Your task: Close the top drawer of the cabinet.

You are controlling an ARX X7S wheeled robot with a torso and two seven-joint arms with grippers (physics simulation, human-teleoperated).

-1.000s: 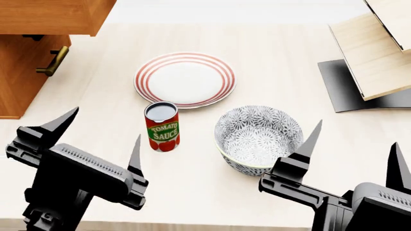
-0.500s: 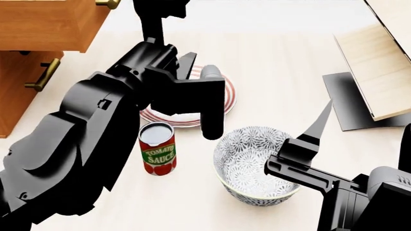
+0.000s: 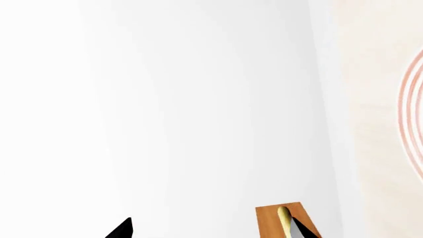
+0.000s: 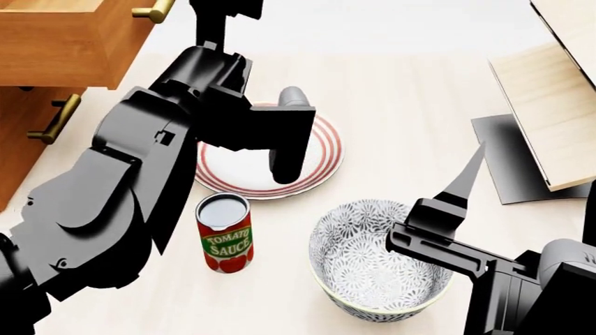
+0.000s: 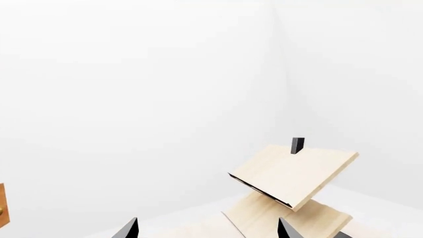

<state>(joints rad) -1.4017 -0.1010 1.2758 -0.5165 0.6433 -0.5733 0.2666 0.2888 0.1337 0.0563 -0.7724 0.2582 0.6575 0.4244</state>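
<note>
The top drawer [image 4: 56, 35] stands pulled out from the orange-brown cabinet [image 4: 24, 129] at the far left, its brass handle [image 4: 153, 10] facing right. My left arm [image 4: 158, 153] reaches up over the plate, beside that handle; its gripper passes out of the head view's top edge. In the left wrist view the left gripper [image 3: 211, 230] is open and empty, with a strip of the drawer front [image 3: 271, 220] and the handle [image 3: 284, 218] by one fingertip. My right gripper [image 5: 206, 230] is open and empty; one of its fingers [image 4: 463, 185] rises beside the bowl.
A red-ringed plate [image 4: 317, 150], a tomato sauce can [image 4: 225, 234] and a patterned bowl [image 4: 373, 269] sit on the pale table [image 4: 410, 91]. Pale slanted boards [image 4: 549, 105] on a dark base stand at the right. The lower drawer's handle [image 4: 53, 118] shows under the open drawer.
My left arm has risen from the table's front edge, up over the plate to beside the top drawer's handle. The right arm has hardly moved.
</note>
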